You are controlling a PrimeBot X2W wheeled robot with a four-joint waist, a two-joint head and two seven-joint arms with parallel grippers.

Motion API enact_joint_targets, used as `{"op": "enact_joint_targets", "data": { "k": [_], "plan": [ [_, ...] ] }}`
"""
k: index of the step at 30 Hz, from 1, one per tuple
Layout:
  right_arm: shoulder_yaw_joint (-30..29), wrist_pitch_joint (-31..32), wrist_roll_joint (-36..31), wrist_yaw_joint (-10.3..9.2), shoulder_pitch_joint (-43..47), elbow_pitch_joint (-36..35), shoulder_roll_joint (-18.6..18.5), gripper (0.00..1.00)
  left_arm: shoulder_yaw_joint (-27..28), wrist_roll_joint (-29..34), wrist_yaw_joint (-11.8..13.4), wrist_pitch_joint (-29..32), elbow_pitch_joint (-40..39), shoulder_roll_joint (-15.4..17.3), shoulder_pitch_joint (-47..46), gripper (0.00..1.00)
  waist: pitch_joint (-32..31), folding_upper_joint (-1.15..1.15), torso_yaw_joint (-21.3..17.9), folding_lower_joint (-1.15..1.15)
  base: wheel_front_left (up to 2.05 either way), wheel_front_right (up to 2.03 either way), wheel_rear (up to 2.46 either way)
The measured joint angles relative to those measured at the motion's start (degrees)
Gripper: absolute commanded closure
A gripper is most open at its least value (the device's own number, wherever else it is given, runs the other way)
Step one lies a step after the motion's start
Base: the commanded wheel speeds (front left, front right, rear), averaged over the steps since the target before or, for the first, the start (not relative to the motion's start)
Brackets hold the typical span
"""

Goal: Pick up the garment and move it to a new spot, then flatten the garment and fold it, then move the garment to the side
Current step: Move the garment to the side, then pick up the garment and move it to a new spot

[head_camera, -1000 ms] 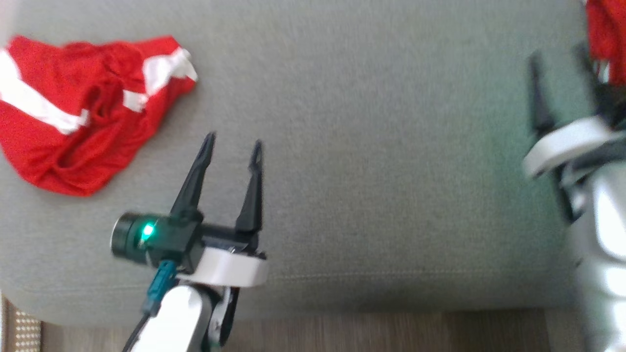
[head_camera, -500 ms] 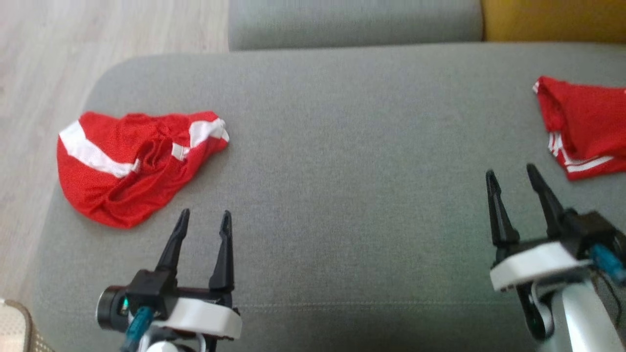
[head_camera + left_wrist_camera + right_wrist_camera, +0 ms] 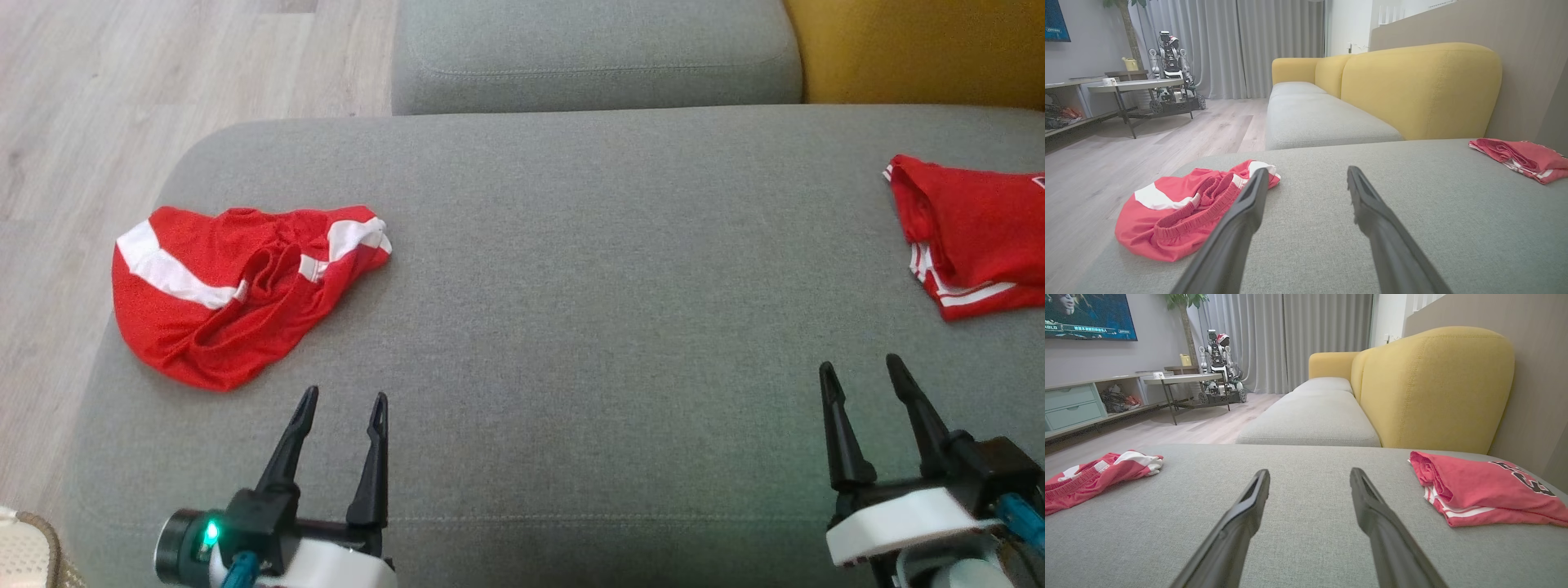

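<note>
A crumpled red garment [image 3: 237, 302] with white stripes lies on the left part of the grey sofa seat [image 3: 588, 286]; it is also in the left wrist view [image 3: 1180, 212] and the right wrist view [image 3: 1098, 469]. My left gripper [image 3: 343, 396] is open and empty above the seat's front edge, just right of and nearer than the garment, not touching it. In its own view the left gripper [image 3: 1306, 170] points over the bare seat. My right gripper [image 3: 859, 364] [image 3: 1309, 471] is open and empty at the front right.
A folded red shirt with white trim [image 3: 971, 237] [image 3: 1478, 490] [image 3: 1523, 157] rests at the seat's far right. A second grey cushion [image 3: 588, 49] and a yellow backrest [image 3: 914, 49] lie behind. Wooden floor [image 3: 122, 106] runs past the left edge.
The head camera has swung and risen, so the whole seat and both grippers come into view. Both garments lie as before. Both grippers stay open.
</note>
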Motion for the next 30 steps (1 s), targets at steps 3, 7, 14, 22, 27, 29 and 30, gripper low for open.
{"op": "enact_joint_targets", "data": {
  "k": [3, 7, 14, 22, 27, 29, 30],
  "plan": [
    [-0.02, 0.00, 0.30, 0.00, 0.16, -0.01, 0.16, 0.00, 0.00, 0.15, -0.04, 0.00, 0.13, -0.02, 0.23, 0.00, -0.19, 0.00, 0.08, 0.00, 0.00, 0.00, 0.00],
    [-0.10, 0.00, 0.43, 0.00, 0.16, -0.01, 0.19, 0.00, -0.01, 0.16, -0.05, 0.00, 0.33, -0.04, 0.23, 0.00, -0.20, 0.00, 0.02, 0.00, 0.00, 0.00, 0.00],
    [-0.35, 0.00, 0.79, 0.00, 0.16, -0.03, 0.20, 0.00, -0.01, 0.66, -0.04, 0.00, 0.66, -0.12, 0.23, 0.00, -0.11, 0.00, -0.23, 0.00, 0.00, 0.00, 0.00],
    [-0.77, 0.00, 0.79, 0.00, 0.16, -0.03, 0.21, 0.00, -0.01, 0.66, -0.03, 0.00, 0.89, -0.16, 0.23, 0.00, -0.22, 0.00, -0.28, 0.00, 0.00, 0.00, 0.00],
    [-0.81, 0.00, 0.80, 0.00, 0.18, -0.03, 0.21, 0.00, -0.01, 0.66, -0.03, 0.00, 0.97, -0.18, 0.23, 0.00, -0.40, 0.00, -0.08, 0.00, 0.00, 0.00, 0.00],
    [-0.80, 0.00, 0.80, 0.00, 0.18, -0.02, 0.21, 0.00, -0.01, 0.66, -0.03, 0.00, 0.97, -0.18, 0.23, 0.00, -0.42, 0.00, -0.02, 0.00, 0.00, 0.00, 0.00],
    [-0.80, 0.00, 0.80, 0.00, 0.19, -0.02, 0.21, 0.00, -0.02, 0.66, -0.04, 0.00, 0.97, -0.18, 0.22, 0.00, -0.40, 0.00, 0.02, 0.00, 0.00, 0.00, 0.00]
  ]
}}
